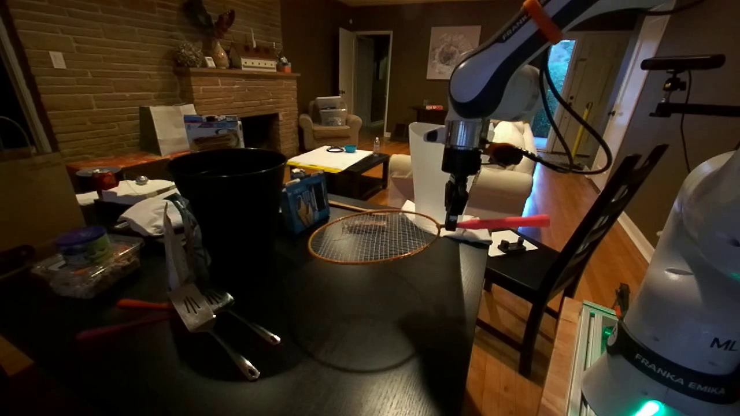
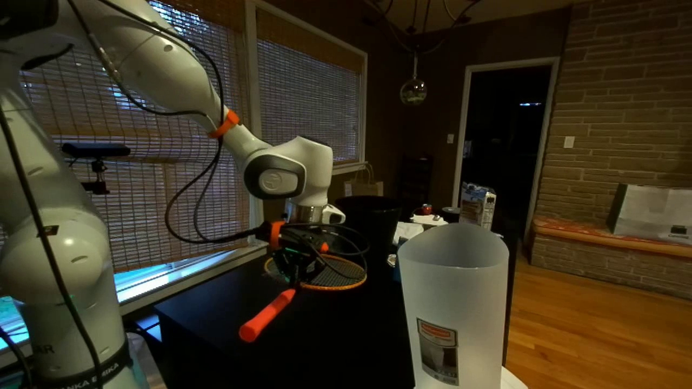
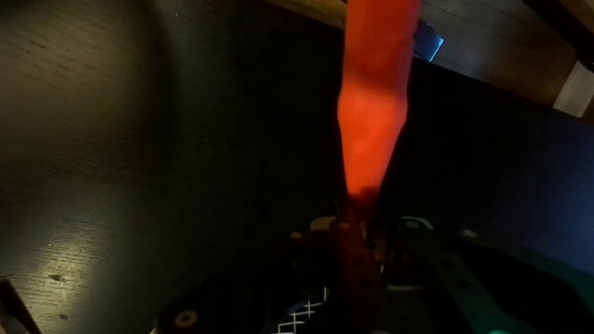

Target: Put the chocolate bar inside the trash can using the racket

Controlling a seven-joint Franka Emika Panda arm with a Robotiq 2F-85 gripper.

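Note:
The racket has a round orange-brown rim, pale strings and a red-orange handle (image 1: 503,222). My gripper (image 1: 452,222) is shut on its neck, between head and handle. A ring-shaped shadow on the dark table suggests the head is held level above it. In the wrist view the handle (image 3: 373,102) runs away from the dim fingers, with a few strings at the bottom. The trash can (image 1: 231,214), a tall black bin, stands on the table past the racket head, also seen beyond the arm (image 2: 373,213). A brownish patch shows at the strings; I cannot make out the chocolate bar for certain.
Metal spatulas (image 1: 193,312) and red-handled tools lie by the bin's base. A blue box (image 1: 306,202) stands between bin and racket head. A tall white tapered container (image 2: 454,313) stands at the table's side. A clear tub (image 1: 87,277) and a bag are beside the bin.

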